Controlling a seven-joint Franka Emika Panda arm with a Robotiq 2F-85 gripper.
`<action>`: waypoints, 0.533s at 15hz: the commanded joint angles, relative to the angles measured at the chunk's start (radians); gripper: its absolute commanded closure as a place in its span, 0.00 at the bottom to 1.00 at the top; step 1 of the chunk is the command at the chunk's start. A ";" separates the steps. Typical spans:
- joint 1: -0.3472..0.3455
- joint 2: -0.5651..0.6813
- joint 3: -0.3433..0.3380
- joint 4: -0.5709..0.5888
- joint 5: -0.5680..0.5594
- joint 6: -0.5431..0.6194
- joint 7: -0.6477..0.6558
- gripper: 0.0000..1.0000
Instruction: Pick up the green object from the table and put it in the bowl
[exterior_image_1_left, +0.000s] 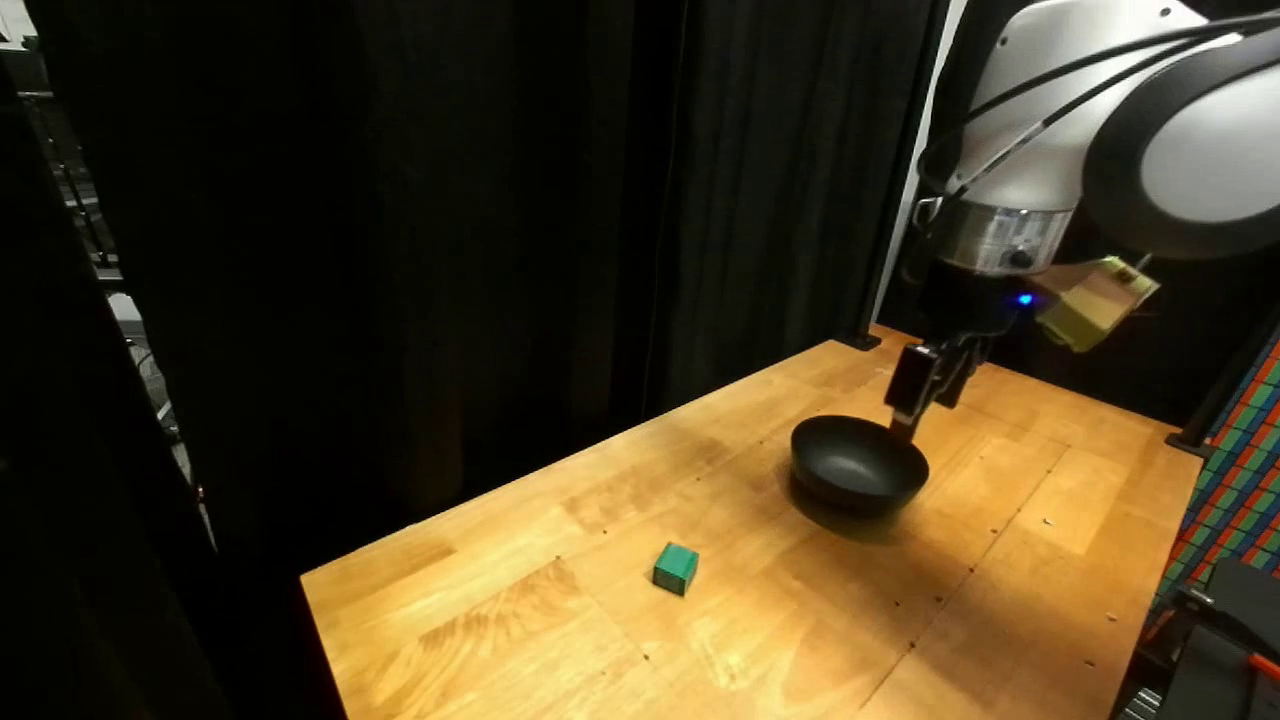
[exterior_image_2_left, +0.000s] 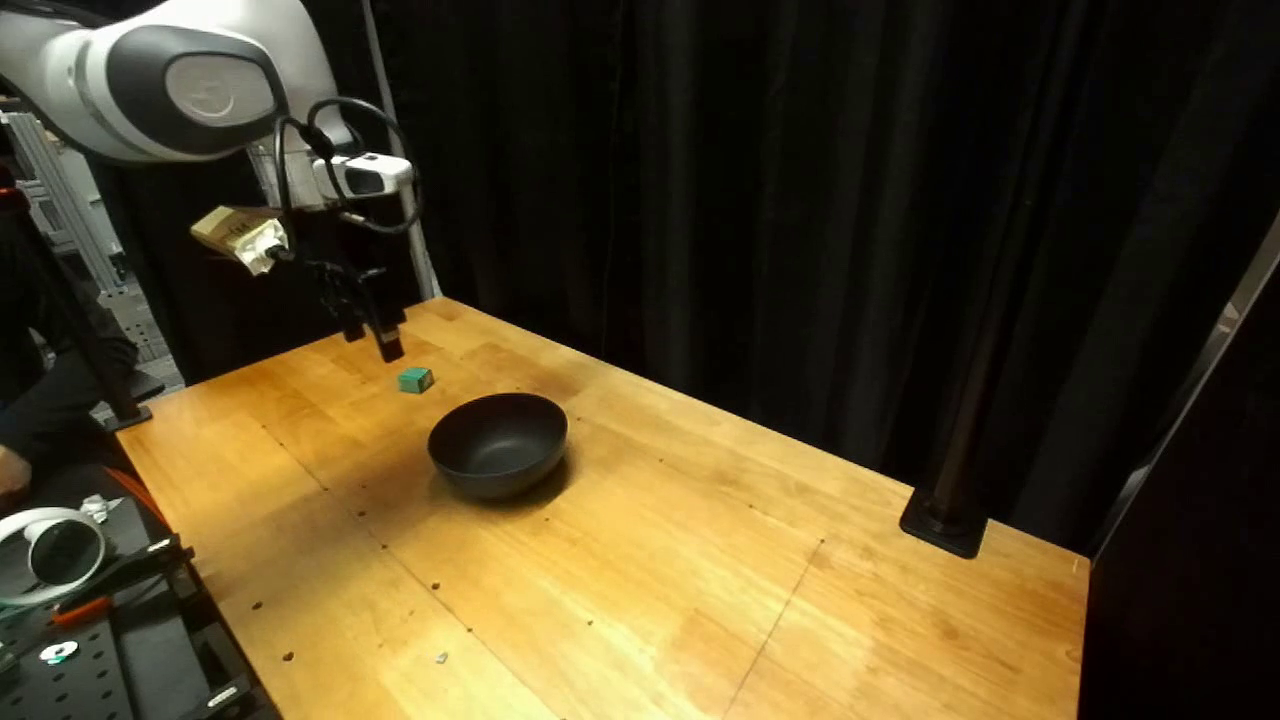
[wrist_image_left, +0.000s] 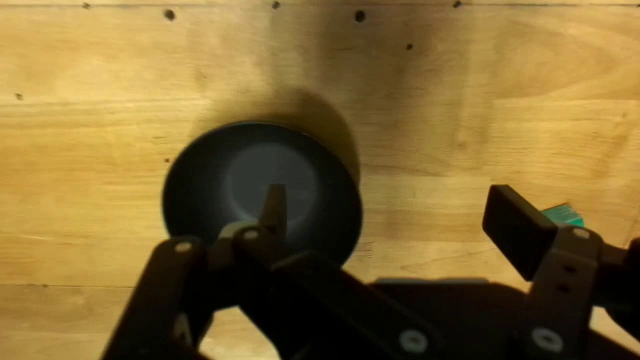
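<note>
The green block (exterior_image_1_left: 676, 569) rests on the wooden table (exterior_image_1_left: 600, 660); it also shows in an exterior view (exterior_image_2_left: 415, 380). The black bowl (exterior_image_1_left: 858, 470) stands upright on the table, a short way from the block, and its visible inside is empty (exterior_image_2_left: 498, 440). My gripper (exterior_image_1_left: 925, 415) hangs above the table, fingers apart and holding nothing; it also shows in an exterior view (exterior_image_2_left: 373, 343). In the wrist view the gripper (wrist_image_left: 395, 212) has its left finger across the bowl (wrist_image_left: 195, 185). Its right finger partly hides the green block (wrist_image_left: 564, 215).
Black curtains (exterior_image_1_left: 450, 250) run along the table's long side. Posts with black clamp bases (exterior_image_2_left: 945, 522) (exterior_image_1_left: 1187, 443) stand at table edges. A dark cart with a white headset (exterior_image_2_left: 60, 555) is beside the table. A yellowish box (exterior_image_1_left: 1100, 300) sits on the robot's wrist.
</note>
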 joint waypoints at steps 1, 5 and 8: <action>0.048 0.189 0.043 0.116 -0.076 0.104 0.107 0.00; 0.135 0.360 0.027 0.215 -0.143 0.204 0.173 0.00; 0.218 0.474 -0.019 0.284 -0.202 0.263 0.208 0.00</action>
